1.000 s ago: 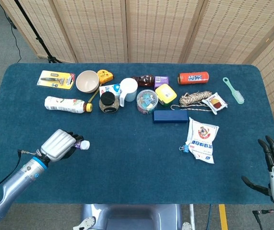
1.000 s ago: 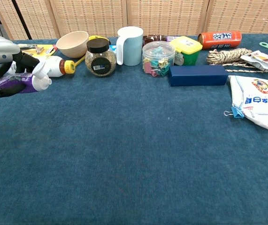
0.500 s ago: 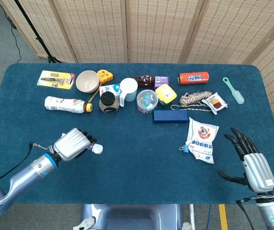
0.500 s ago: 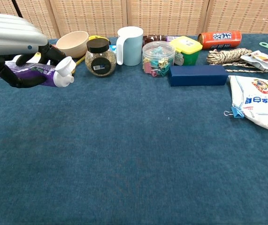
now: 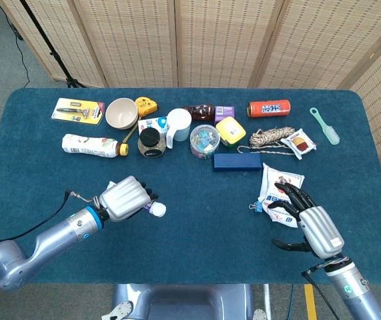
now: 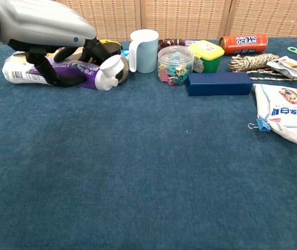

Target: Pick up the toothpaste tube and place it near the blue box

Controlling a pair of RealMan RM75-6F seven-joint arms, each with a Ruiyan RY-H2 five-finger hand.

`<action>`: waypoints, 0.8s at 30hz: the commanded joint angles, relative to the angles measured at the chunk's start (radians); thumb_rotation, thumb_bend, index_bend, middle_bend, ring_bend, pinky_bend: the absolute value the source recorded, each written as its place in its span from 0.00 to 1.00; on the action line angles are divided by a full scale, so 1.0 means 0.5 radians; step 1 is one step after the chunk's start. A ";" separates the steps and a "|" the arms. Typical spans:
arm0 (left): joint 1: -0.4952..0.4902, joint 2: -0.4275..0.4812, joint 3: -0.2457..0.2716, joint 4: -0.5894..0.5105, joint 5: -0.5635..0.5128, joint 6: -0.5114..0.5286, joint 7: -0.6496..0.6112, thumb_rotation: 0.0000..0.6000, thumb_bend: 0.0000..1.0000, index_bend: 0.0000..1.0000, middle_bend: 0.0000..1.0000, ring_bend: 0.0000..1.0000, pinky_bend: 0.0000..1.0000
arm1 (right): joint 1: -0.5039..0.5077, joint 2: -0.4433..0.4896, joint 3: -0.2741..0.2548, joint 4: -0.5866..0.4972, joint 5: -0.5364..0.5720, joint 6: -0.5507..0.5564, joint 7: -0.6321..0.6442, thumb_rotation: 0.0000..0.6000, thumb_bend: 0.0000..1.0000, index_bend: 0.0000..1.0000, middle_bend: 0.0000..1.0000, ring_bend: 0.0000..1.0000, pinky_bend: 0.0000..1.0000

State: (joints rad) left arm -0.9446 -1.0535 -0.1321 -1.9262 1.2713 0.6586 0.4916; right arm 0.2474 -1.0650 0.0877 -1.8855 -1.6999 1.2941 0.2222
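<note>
Near the counter's (image 5: pixel 197 220) front edge, the left hand (image 5: pixel 125 199) gripped the toothpaste tube (image 6: pixel 80 73), its white cap (image 5: pixel 157 210) pointing right, held above the cloth. Toward the front right corner, the right hand (image 5: pixel 313 223) hung empty with fingers spread beside the white bag (image 5: pixel 281 193). Farther back lay the blue box (image 5: pixel 237 162).

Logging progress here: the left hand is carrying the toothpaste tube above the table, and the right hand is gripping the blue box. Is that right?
Not quite. The right hand grips nothing; the head view shows its fingers spread over the white bag, apart from the blue box. The left hand does carry the toothpaste tube.
</note>
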 commanded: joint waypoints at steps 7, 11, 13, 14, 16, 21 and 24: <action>-0.270 -0.018 -0.037 -0.036 -0.332 -0.137 0.176 1.00 1.00 0.61 0.50 0.51 0.59 | 0.061 -0.118 -0.035 0.077 0.001 -0.022 0.070 1.00 0.00 0.36 0.05 0.01 0.02; -0.375 -0.035 -0.021 -0.045 -0.465 -0.158 0.231 1.00 1.00 0.61 0.50 0.51 0.59 | 0.076 -0.164 -0.043 0.105 0.004 -0.011 0.086 1.00 0.00 0.35 0.03 0.00 0.00; -0.417 -0.046 -0.008 -0.045 -0.516 -0.162 0.254 1.00 1.00 0.61 0.50 0.51 0.59 | 0.081 -0.179 -0.044 0.114 0.005 -0.004 0.093 1.00 0.00 0.35 0.03 0.00 0.00; -0.450 -0.056 0.005 -0.041 -0.556 -0.163 0.273 1.00 1.00 0.61 0.50 0.51 0.59 | 0.086 -0.192 -0.045 0.119 0.005 0.001 0.099 1.00 0.00 0.34 0.03 0.00 0.00; -0.522 -0.086 0.029 -0.023 -0.629 -0.173 0.313 1.00 1.00 0.61 0.50 0.51 0.59 | 0.097 -0.215 -0.048 0.132 0.009 0.001 0.098 1.00 0.00 0.34 0.03 0.00 0.00; -0.659 -0.130 0.092 -0.022 -0.813 -0.138 0.379 1.00 1.00 0.61 0.50 0.51 0.59 | 0.127 -0.256 -0.055 0.154 0.029 -0.020 0.104 1.00 0.00 0.33 0.03 0.00 0.00; -0.736 -0.150 0.134 -0.030 -0.912 -0.110 0.419 1.00 1.00 0.61 0.50 0.51 0.59 | 0.151 -0.269 -0.056 0.160 0.040 -0.043 0.105 1.00 0.00 0.33 0.02 0.00 0.00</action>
State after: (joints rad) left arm -1.2866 -1.1180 -0.0826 -1.9392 0.8447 0.5922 0.6846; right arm 0.3211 -1.1979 0.0600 -1.8066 -1.6814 1.2746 0.2746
